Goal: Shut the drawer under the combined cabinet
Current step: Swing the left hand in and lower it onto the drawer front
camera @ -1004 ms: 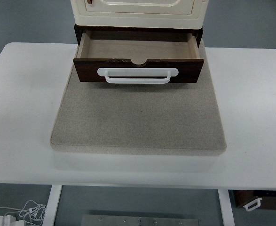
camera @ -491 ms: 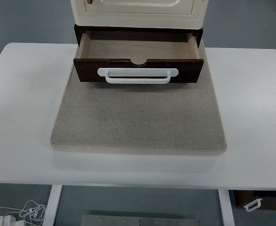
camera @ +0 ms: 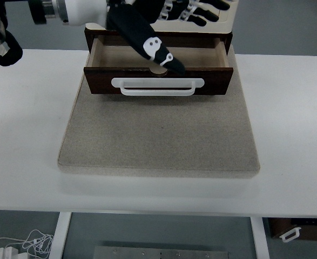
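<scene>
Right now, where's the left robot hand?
In the top view, the left robot hand reaches from upper left over the open drawer, one fingertip near the notch above the white handle.

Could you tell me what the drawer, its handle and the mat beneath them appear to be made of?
The drawer looks like dark-stained wood with a paler, unfinished-looking interior. Its handle seems to be glossy white plastic, though painted metal is possible. The mat appears to be grey felt or coarse fabric, judging by its speckled matte surface.

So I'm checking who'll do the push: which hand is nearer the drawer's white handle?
Left. The left hand reaches over the open drawer, one finger tip just above the white handle. The right hand is not in view.
</scene>
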